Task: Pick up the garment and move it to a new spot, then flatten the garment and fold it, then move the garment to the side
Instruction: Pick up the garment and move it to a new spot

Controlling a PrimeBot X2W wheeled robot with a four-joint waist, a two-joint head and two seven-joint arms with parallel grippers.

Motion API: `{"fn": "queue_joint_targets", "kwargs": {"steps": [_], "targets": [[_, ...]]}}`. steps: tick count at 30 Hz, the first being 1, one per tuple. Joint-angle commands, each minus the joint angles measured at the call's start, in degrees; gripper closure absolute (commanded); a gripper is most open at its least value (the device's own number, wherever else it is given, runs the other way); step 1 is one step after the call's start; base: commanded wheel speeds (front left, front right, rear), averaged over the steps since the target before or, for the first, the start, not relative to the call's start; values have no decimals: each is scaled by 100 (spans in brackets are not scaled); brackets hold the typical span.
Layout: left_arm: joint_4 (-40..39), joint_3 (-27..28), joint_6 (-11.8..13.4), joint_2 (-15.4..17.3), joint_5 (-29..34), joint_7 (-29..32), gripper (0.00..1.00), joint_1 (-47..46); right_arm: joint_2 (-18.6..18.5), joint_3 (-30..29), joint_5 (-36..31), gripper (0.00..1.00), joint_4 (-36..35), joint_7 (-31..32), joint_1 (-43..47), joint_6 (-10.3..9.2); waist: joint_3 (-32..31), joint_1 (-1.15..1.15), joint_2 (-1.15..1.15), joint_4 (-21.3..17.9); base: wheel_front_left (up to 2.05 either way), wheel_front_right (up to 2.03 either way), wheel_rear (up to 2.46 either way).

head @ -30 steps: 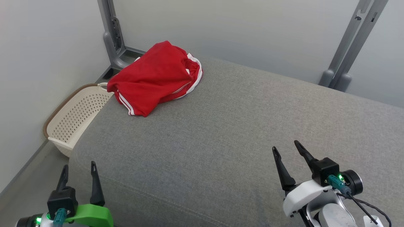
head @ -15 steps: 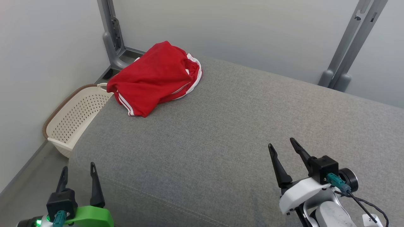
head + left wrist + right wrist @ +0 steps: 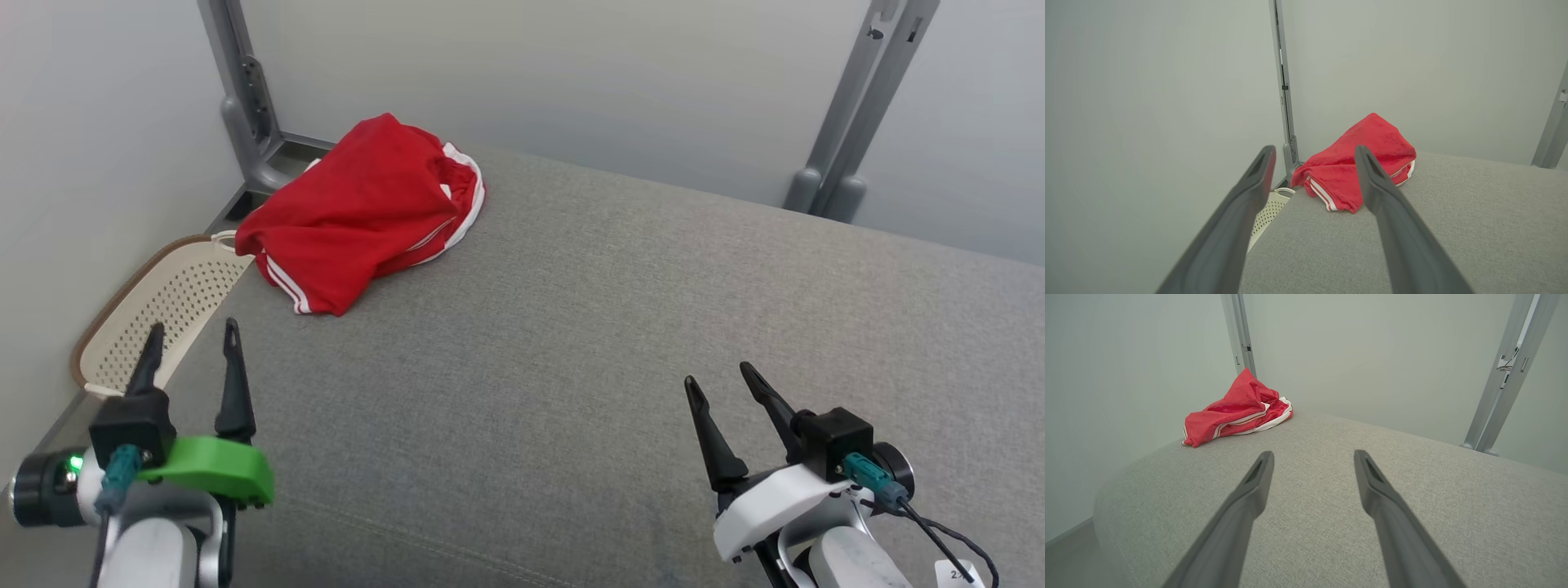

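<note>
Left gripper [image 3: 193, 325]: fingers [image 3: 236, 392] were spread, holding nothing, over the near left edge of the grey surface [image 3: 571, 327]. Right gripper [image 3: 717, 373]: fingers likewise spread and empty, above the near right part. Red garment [image 3: 359, 212] with white stripes lay crumpled at the far left corner, well apart from both. Pale perforated basket [image 3: 184, 286] sat beside that corner, lower down.

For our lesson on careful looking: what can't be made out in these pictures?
Garment: crumpled; its own folds hide its shape in every view.
Basket: head view, cushion and left gripper cover part.
Right post: top cut off by head view's edge.
</note>
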Motion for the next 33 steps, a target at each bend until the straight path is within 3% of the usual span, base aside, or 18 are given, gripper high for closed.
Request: {"fn": "queue_joint_targets", "kwargs": {"steps": [1, 8, 20, 33], "targets": [[72, 21, -55, 88, -17, 24, 0, -216, -30, 22, 45, 0, -17, -19, -51, 0, 89, 0, 0, -183, 0, 0, 0], [498, 142, -244, 377, -138, 87, 0, -1297, -30, 173, -8, 0, -113, 33, -250, 0, 443, 0, 0, -765, 0, 0, 0], [2078, 437, -637, 1023, -471, 106, 0, -3346, -26, 317, -65, 0, -478, 69, -718, 0, 1365, 0, 0, -2032, 0, 0, 0], [4281, 619, -917, 1506, -896, 229, 0, -4297, -25, 503, -68, 0, -870, 15, -1079, -1, 2095, 0, 0, -2868, 0, 0, 0]]}}
